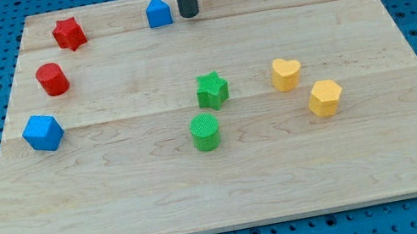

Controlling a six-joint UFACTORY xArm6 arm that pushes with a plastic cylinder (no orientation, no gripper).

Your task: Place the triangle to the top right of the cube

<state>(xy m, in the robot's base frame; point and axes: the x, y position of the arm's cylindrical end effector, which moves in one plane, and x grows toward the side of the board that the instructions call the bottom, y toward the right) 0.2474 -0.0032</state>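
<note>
- The tip (189, 15) is set down on the board (304, 169) near the view's top edge; it is a bare rod end with nothing to open or close, and nothing is clamped
- The tip is seen just beside the blue triangle (158, 12), on its right in the view; a narrow gap appears between them, though contact cannot be ruled out
- The triangle, a house-like pointed block, is located at the view's top, left of centre
- The blue cube (43, 132) is located near the board's left edge, well apart from the triangle, toward the view's lower left
- The triangle is therefore already placed above and to the right of the cube, but far off; the remaining work is judged to be closing that distance
- The deciding relation: the triangle lies to the left of the tip, and the cube lies further left and lower, so a push leftward and downward is favoured from this side
- A red cylinder (52, 79) and a red star (68, 33) are placed between triangle and cube; collision with them is judged the main risk
- The green star (211, 90), green cylinder (205, 131), yellow heart (286, 73) and yellow hexagon (325, 97) are placed well clear, toward the view's centre and right
</note>
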